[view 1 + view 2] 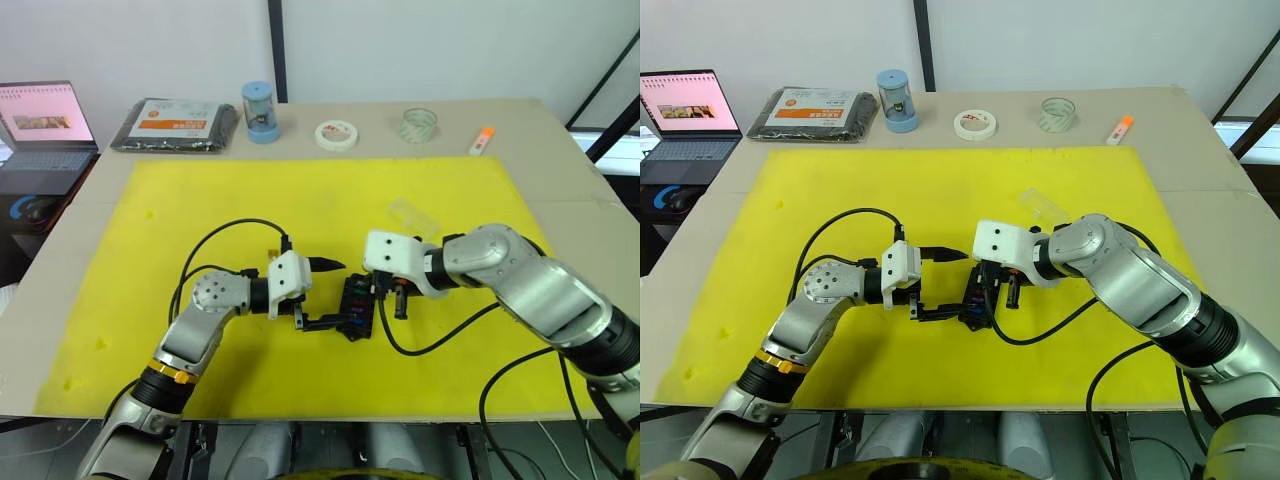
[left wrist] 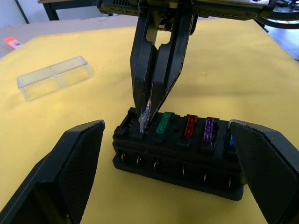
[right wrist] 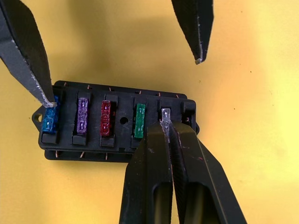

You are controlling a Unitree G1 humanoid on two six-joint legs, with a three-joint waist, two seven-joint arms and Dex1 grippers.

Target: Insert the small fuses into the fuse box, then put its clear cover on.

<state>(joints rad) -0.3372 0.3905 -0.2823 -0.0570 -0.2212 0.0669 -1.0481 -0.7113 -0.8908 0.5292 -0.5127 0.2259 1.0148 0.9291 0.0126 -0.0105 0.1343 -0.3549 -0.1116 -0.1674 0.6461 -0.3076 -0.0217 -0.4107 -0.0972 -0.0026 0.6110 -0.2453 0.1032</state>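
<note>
The black fuse box (image 1: 355, 303) lies on the yellow mat (image 1: 200, 200) between my arms. Blue (image 3: 48, 119), purple (image 3: 82, 116), red (image 3: 106, 117) and green (image 3: 139, 120) fuses stand in one row of its slots. My right gripper (image 3: 167, 125) is shut on a greyish clear fuse (image 3: 165, 113), holding it at the slot beside the green one. My left gripper (image 1: 341, 294) is open and straddles the box lengthwise; one finger (image 3: 28, 51) touches the end by the blue fuse. The clear cover (image 1: 413, 215) lies on the mat beyond the box.
Along the table's far edge are a black packet with an orange label (image 1: 175, 125), a blue cylinder (image 1: 259, 111), a white tape roll (image 1: 337, 134), a clear tape roll (image 1: 418, 124) and an orange marker (image 1: 482, 141). A laptop (image 1: 45, 125) sits far left.
</note>
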